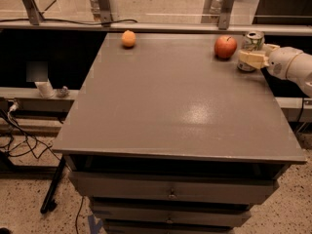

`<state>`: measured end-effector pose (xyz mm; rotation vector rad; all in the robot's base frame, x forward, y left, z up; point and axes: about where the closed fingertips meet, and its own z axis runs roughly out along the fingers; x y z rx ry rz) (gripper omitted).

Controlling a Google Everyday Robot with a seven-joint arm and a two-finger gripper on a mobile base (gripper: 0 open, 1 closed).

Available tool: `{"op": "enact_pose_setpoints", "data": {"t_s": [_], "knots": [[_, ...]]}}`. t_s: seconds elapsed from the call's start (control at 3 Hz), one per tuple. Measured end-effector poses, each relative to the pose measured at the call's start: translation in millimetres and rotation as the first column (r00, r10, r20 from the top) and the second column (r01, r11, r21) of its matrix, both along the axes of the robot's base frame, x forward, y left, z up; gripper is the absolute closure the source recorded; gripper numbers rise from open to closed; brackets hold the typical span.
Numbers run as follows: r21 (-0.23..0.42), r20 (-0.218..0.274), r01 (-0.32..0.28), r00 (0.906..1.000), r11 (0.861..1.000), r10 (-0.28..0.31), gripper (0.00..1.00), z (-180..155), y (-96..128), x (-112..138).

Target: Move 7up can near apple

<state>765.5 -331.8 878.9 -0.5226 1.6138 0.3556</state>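
Lab or test bay, probably: grey drawer table [180, 106], metal rails [146, 27], loose cables [10, 126] on speckled floor [24, 204], robot gripper [251, 59] clasping can [254, 38] at table's far right.

no text, brand, number or sign can be read anywhere in the camera view. the 7up can [254, 39], at the far right of the table [175, 101] just beside the apple [225, 47], shows only a pale wall and a metal top; its lettering is too small to make out. the gripper [251, 59] reaches in from the right, its cream fingers [247, 58] clasped around the can's lower half, and shows no legible marking. a blurred patch covers the top of the white container [45, 88] on the ledge left of the table.
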Motion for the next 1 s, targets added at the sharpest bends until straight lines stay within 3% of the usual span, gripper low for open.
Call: {"op": "enact_pose_setpoints", "data": {"t_s": [0.33,0.67,1.0], "knots": [[0.083,0.002,0.027,0.9996,0.996,-0.027,1.0,-5.6,1.5,9.7],[0.131,-0.012,0.034,0.9994,0.991,-0.033,0.83,-7.9,5.3,16.6],[0.152,-0.027,0.028,0.9994,0.988,-0.024,0.59,-8.6,9.0,18.5]]}}
